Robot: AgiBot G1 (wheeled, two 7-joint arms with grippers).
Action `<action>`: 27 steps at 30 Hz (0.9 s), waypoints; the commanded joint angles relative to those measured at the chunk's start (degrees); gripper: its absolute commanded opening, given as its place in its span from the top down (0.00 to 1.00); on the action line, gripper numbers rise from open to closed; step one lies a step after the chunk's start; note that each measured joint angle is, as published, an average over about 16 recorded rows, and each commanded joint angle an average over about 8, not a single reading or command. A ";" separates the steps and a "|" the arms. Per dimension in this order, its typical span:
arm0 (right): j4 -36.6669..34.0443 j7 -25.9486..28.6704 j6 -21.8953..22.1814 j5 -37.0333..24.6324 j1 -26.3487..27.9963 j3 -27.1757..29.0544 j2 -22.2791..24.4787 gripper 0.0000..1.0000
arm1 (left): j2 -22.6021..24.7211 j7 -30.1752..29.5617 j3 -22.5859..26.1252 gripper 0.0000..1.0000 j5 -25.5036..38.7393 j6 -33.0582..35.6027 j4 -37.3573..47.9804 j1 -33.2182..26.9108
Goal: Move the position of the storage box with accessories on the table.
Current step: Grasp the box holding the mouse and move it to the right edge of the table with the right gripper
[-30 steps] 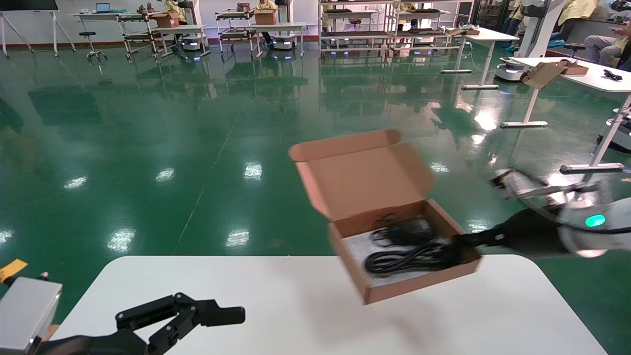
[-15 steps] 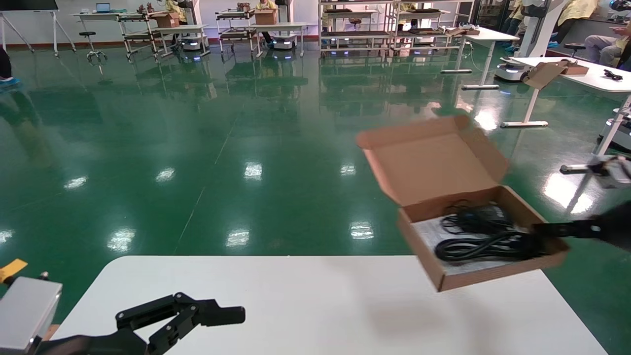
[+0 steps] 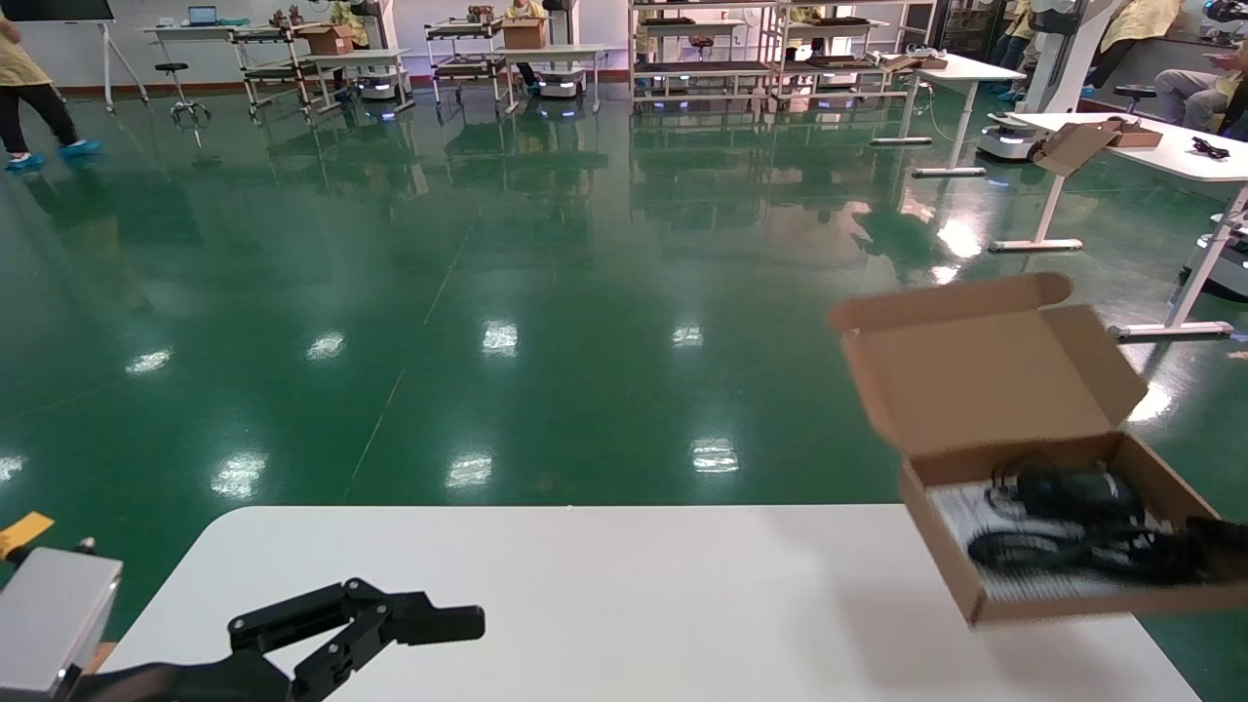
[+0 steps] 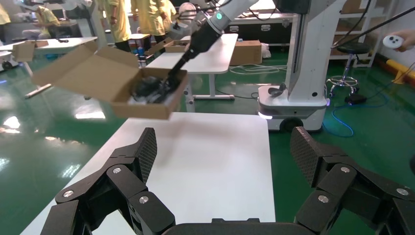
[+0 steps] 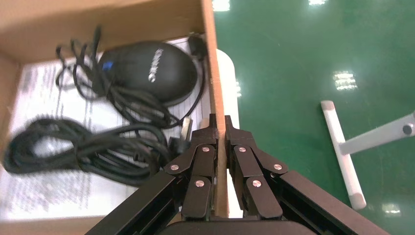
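The storage box [image 3: 1048, 595] is a shallow brown cardboard mailer with its lid [image 3: 985, 375] standing open. It hangs in the air over the right side of the white table [image 3: 624, 604]. Inside lie a black mouse [image 3: 1072, 492], a coiled black cable [image 3: 1063, 556] and a white printed sheet [image 3: 960, 512]. My right gripper [image 5: 219, 122] is shut on the box's side wall [image 5: 210, 58], with the mouse [image 5: 147, 71] and cable [image 5: 73, 147] beside it. My left gripper [image 3: 458, 624] rests open and empty at the table's near left; its wrist view shows the box [image 4: 147, 103] far off.
Green floor lies beyond the table's far edge. Smaller white desks [image 3: 1150, 146] stand at the back right, one with a cardboard carton [image 3: 1077, 146]. A white robot base [image 4: 293, 98] stands past the table's right side. A person [image 3: 29, 78] walks at the far left.
My right gripper has carried the box to the right, from over the table's middle to its right side, and a little lower. The left arm has not moved.
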 commanded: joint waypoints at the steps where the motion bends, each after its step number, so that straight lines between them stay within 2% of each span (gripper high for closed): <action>1: -0.43 -0.77 0.36 0.46 -0.99 0.31 0.56 1.00 | 0.00 0.00 0.00 0.00 0.00 0.00 0.00 0.00; 18: -1.24 -5.57 2.11 3.43 -10.18 2.40 2.11 1.00 | 0.00 0.00 0.01 0.00 0.00 0.00 0.00 0.00; 22: -0.88 -6.82 4.49 4.16 -11.79 2.91 1.50 1.00 | 0.00 0.00 0.01 0.00 -0.01 0.00 0.00 0.00; 27: -0.32 -8.72 9.92 6.06 -14.04 4.24 0.20 1.00 | 0.00 0.00 0.01 0.00 -0.01 0.00 0.00 0.00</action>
